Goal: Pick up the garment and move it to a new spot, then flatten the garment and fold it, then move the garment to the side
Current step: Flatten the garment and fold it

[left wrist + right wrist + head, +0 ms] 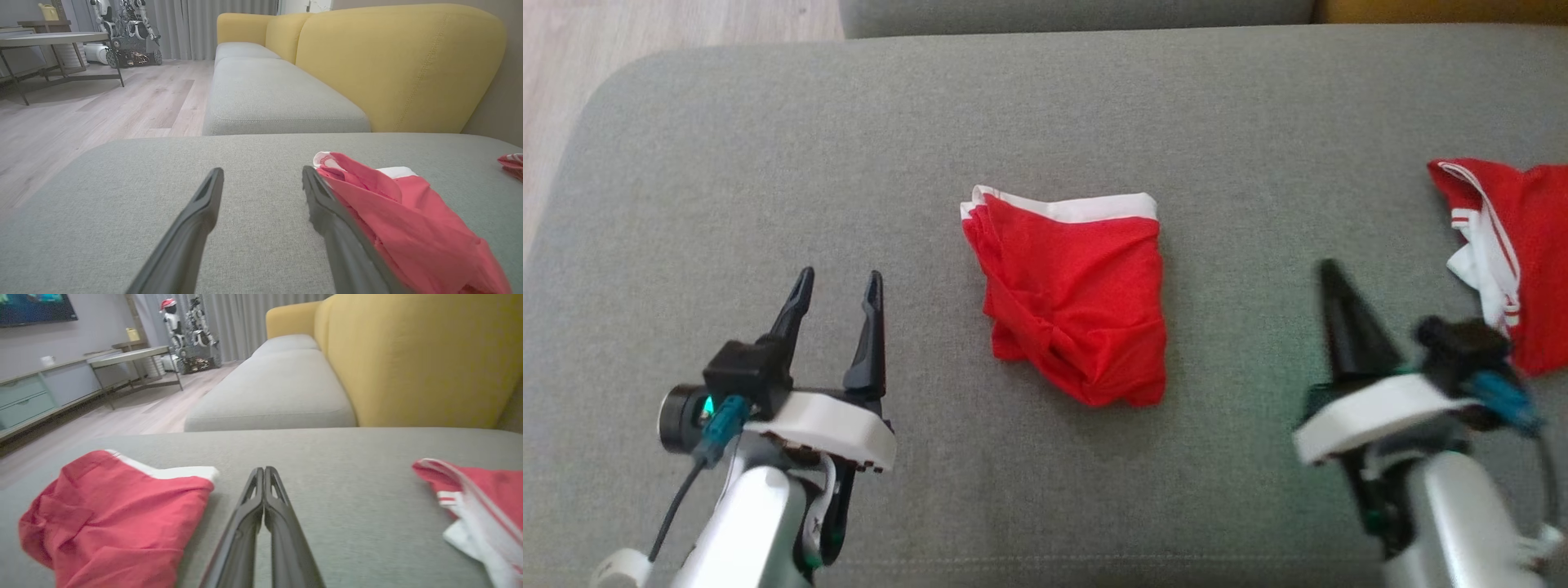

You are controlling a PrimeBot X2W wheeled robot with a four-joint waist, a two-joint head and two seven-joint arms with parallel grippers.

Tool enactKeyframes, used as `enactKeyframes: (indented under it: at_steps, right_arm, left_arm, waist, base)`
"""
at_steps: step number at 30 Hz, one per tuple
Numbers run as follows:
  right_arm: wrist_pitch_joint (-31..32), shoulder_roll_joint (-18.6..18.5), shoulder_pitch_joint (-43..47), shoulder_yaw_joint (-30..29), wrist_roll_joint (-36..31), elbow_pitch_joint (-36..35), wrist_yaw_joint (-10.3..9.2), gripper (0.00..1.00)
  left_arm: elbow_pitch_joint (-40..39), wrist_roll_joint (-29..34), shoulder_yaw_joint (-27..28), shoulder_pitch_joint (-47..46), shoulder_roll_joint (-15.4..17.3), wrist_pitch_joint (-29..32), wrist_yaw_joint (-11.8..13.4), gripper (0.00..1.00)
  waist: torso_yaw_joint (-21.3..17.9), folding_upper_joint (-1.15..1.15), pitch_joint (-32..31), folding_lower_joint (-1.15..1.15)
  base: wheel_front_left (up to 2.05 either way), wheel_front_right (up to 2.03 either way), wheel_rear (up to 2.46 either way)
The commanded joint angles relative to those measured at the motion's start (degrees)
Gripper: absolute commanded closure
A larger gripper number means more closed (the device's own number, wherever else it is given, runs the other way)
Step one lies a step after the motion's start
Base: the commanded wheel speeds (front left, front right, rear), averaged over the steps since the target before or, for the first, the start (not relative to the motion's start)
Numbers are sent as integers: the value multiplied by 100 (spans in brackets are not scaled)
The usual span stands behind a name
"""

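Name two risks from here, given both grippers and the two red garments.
1. The right gripper is shut on nothing, beside the second red garment; it might snag or pick that one.
2. The middle garment lies bunched; a pinch by the open left gripper alone could drag it into a worse heap.

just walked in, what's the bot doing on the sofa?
A two-armed robot is working on a red fabric garment with a white band, which lies in a compact, somewhat rumpled bundle in the middle of the grey fabric sofa cushion. Nothing is held right now. The left gripper is open on the garment's left, and the right gripper is shut and empty on its right. A second red garment with white striped trim lies at the cushion's right edge, untouched.
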Motion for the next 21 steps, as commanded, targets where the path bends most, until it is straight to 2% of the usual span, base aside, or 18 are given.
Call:
enactKeyframes:
  at_steps: [1, 9, 15, 21]
  right_arm:
    - [-5, 10, -368, 335, 59, -104, -4, 100]
    - [-201, 47, -1320, 2120, 709, 1229, -4, 100]
    - [-365, 64, -2007, 2831, 1148, 2404, -4, 100]
    - [-556, 68, -2409, 3498, 1678, 3001, -4, 100]
  left_arm:
    - [-203, 16, 156, -214, 137, -6, 9, 0]
    - [-137, 5, 55, -430, 42, -48, -45, 0]
    - [-38, -7, -12, -558, -48, -104, -91, 0]
    - [33, -21, -5, -601, -73, -152, -93, 0]
  waist:
    - [38, 0, 33, 0]
    - [304, 0, 247, 0]
    - [522, 0, 389, 0]
    - [582, 0, 436, 0]
  base:
    - [0, 0, 0]
    - [0, 0, 0]
    - [0, 0, 0]
    - [0, 0, 0]
